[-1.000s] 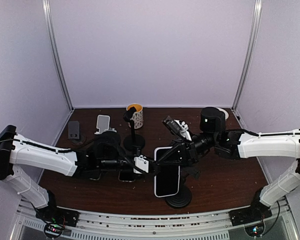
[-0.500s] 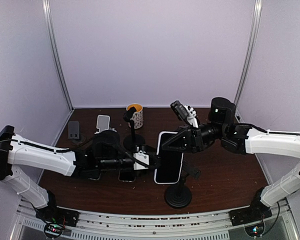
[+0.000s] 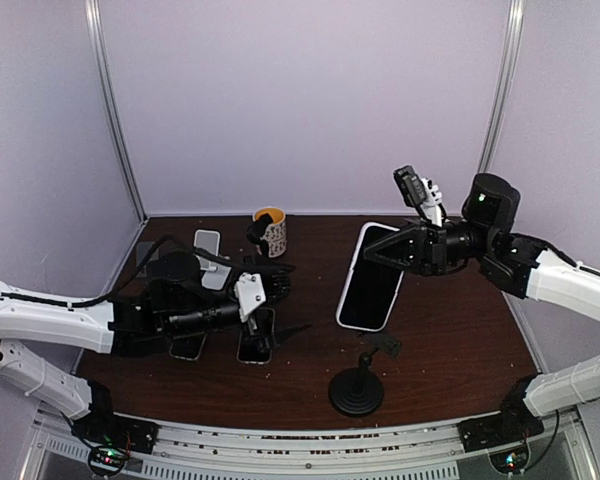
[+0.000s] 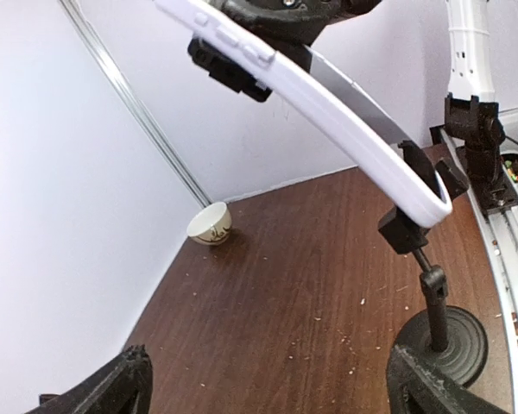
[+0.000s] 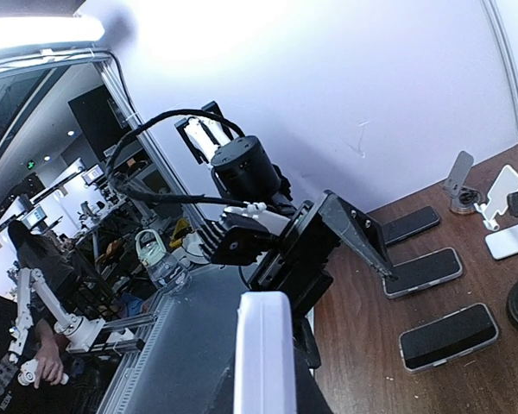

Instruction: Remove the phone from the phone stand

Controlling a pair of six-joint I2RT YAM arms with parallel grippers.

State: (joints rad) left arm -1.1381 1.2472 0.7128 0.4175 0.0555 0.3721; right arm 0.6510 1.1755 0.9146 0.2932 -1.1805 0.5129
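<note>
White-cased phone with a dark glass screen (image 3: 370, 280): off its perch and up in the air! Sat in the cradle a second ago, low over the near edge. Now hangs tilted over the right half of the dark brown wooden worktop (image 3: 450, 330), carried up and back toward the rear right corner. Pinched by its upper end in the right gripper (image 3: 398, 248), fingers clamped narrow on the case, no slack to be seen. Arches overhead as a long white bar in the left wrist view, lower tip lining up with the cradle there. Looks clear of it from above, though how much gap cannot be told.

Black phone stand with a round base (image 3: 357, 392): left bare and upright near the middle of the near edge, cradle empty. Hasn't budged through the lift.

Left gripper (image 3: 278, 302): was shut close in by the stand a second ago, probably steadying it. Has since let go and swung away over the left half, fingers (image 4: 112, 388) flung wide, nothing between them.

So the removal itself looks done. Remaining, at a guess: find a bare patch and lay the phone down. Worth minding the other dark-screened phones lying flat (image 3: 257, 338) left of centre and the yellow-rimmed patterned mug (image 3: 271, 230) by the rear edge.
</note>
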